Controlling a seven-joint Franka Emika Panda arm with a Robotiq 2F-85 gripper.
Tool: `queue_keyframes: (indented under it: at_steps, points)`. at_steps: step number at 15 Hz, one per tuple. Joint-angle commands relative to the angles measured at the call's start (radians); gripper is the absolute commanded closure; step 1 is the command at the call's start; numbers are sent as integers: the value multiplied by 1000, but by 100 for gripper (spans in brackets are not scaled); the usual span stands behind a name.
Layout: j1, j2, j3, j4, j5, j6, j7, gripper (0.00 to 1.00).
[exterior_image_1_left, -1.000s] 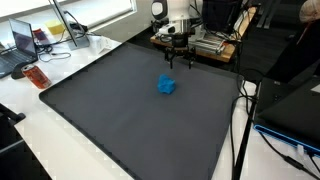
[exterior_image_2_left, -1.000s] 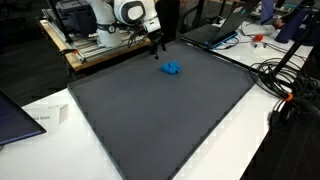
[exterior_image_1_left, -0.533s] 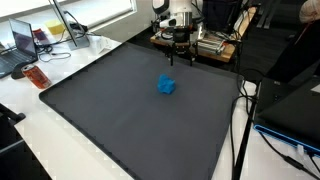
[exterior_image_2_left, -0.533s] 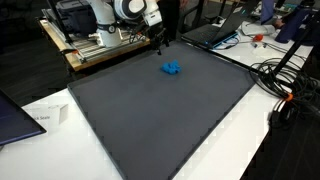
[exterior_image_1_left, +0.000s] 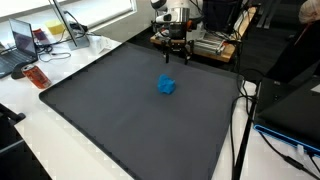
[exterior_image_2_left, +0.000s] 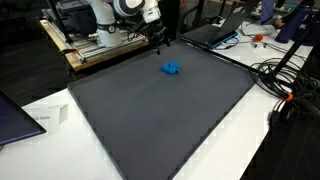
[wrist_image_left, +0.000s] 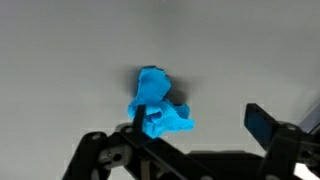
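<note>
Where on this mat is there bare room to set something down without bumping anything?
Nearly the whole dark mat is bare, from the blue object to its near edge. Crowded: the far edge by the open gripper, and the cables beside the mat.

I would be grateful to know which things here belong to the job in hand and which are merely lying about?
For the job: blue object on the dark mat; open fingers, apart from it.
Lying about: laptop; red-orange item beside the mat; cables.
</note>
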Motion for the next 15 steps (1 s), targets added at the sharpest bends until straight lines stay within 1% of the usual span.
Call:
queue_keyframes:
  at_steps: [1,2,9,11,12,15]
  points:
    - [-29,-26,16,-19,85,-23,-29,0]
    - [-35,-32,21,-24,106,-21,-49,0]
    - [-94,0,76,-11,101,-16,-23,0]
    - [-106,0,93,-1,91,-21,-33,0]
    - [-80,3,63,-12,103,-4,-46,0]
    - [-86,3,75,-7,103,-6,-46,0]
